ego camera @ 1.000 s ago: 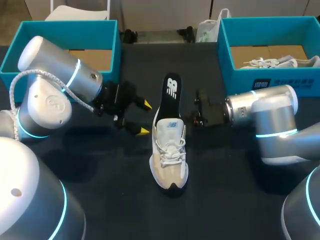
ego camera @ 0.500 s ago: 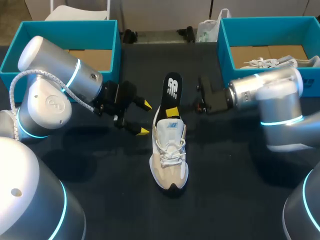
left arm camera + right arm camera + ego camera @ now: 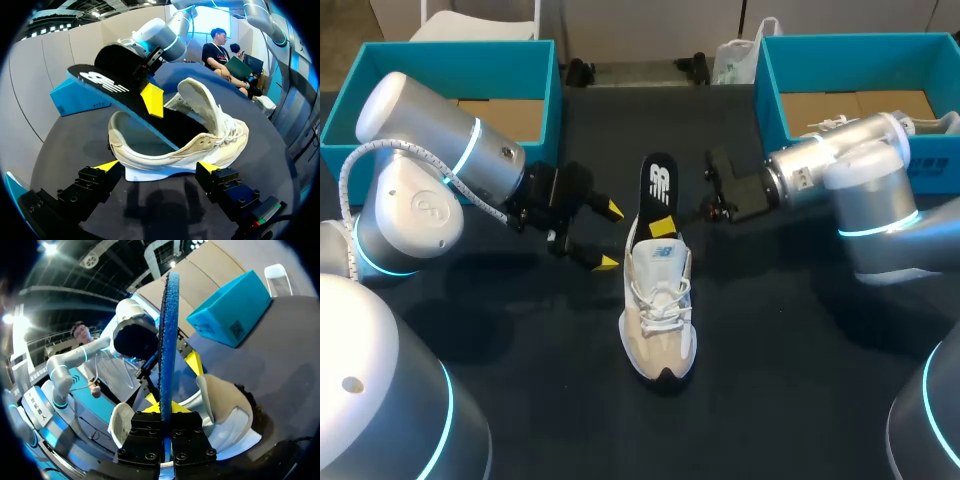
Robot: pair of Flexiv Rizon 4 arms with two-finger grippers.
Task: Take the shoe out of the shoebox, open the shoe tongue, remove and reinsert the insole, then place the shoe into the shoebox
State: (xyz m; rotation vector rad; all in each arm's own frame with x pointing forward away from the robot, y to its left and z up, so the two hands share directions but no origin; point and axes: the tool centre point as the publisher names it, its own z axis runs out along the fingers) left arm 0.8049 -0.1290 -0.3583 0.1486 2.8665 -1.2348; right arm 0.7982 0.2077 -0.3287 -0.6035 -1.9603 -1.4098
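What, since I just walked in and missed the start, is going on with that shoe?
The right gripper is shut on the black insole, holding it tilted up with its front end inside the white shoe, which stands on the table. The left gripper is open close beside the shoe. This moment alone doesn't show whether the insole is coming out or going in.

The shoe (image 3: 658, 320) is showing cream suede-like cloth, white mesh and a smooth white sole. The insole (image 3: 661, 185) is looking matt black on top, rough blue foam at its edge. The table (image 3: 780, 400) is wearing dark matt cloth. The left arm (image 3: 430, 160) and right arm (image 3: 850, 165) are gleaming, satin silver metal.
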